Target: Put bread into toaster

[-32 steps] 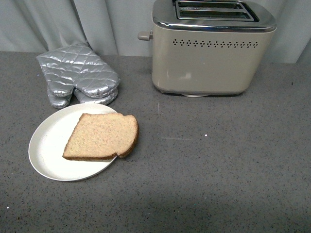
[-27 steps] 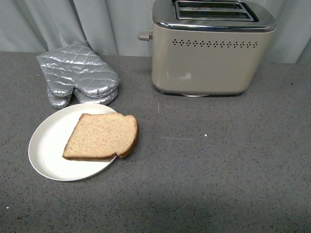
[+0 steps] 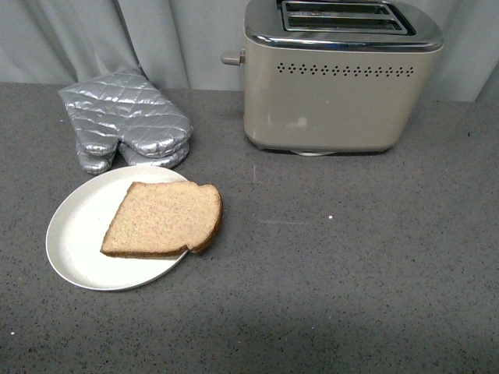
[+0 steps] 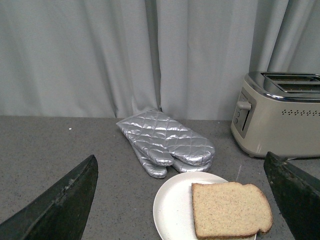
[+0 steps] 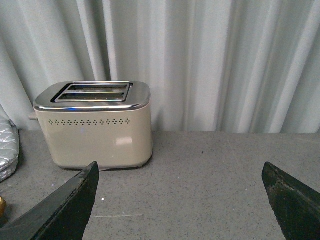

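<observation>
Grey speckled countertop (image 3: 351,273) fills the front view, with a pale pleated curtain (image 3: 156,39) behind it; neither arm shows in this view. On the left, a round white plate (image 3: 74,234) carries the bread (image 3: 162,219), a single wholemeal slice lying flat. Its long axis runs roughly left to right, and its rounded, dark-crusted end points right and hangs just over the plate's rim. Just behind the plate lies a pair of quilted silver oven mitts (image 3: 125,121). Well to the right, at the back, stands the cream toaster (image 3: 335,101), its long side facing the camera, its two chrome-rimmed slots running left to right, and its lever (image 3: 231,57) sticking out of its left end. Only the wrist views show the grippers. The left wrist view looks across the plate, bread and mitts towards the lever end of the toaster. It shows the left gripper (image 4: 180,157) with its two dark fingers (image 4: 60,205) spread wide, grasping nothing, above the counter on the near side of the plate. The right wrist view faces the toaster's long side, with a sliver of mitt at the frame edge, and shows only the crusted end of the bread. There the right gripper (image 5: 180,164) is likewise spread wide and holds nothing, well short of the toaster.
</observation>
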### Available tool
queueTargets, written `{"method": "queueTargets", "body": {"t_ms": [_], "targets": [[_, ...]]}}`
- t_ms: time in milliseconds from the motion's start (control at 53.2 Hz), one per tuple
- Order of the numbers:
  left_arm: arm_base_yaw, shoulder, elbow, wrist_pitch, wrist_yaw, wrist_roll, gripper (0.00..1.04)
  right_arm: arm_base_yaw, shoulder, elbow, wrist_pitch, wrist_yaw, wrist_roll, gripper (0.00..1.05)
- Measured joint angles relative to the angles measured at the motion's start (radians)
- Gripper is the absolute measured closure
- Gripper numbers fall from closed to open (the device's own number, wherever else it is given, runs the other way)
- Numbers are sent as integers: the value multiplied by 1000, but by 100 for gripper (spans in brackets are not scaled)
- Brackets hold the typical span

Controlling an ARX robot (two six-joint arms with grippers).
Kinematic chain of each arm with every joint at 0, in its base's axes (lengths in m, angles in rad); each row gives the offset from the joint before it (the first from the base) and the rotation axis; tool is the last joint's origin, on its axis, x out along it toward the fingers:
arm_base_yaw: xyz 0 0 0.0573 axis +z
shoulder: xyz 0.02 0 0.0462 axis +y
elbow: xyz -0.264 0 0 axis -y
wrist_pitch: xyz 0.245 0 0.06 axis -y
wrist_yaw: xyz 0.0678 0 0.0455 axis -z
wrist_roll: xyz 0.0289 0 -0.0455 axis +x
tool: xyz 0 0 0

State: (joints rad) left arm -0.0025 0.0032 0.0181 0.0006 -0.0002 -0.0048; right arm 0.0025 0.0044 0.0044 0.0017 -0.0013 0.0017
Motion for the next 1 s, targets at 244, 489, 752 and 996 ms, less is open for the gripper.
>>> {"method": "queueTargets", "body": {"t_ms": [244,489,752,996], "targets": [[-42,116,63,-162,-155,-93,7,0,0,0,0,0,0,10],[8,625,137,124,-47,-230,7,0,0,0,0,0,0,10],[115,1353,376,300,97,-205,7,0,0,0,0,0,0,10],[141,1733,594,206,147,-128,7,0,0,0,0,0,0,10]]}}
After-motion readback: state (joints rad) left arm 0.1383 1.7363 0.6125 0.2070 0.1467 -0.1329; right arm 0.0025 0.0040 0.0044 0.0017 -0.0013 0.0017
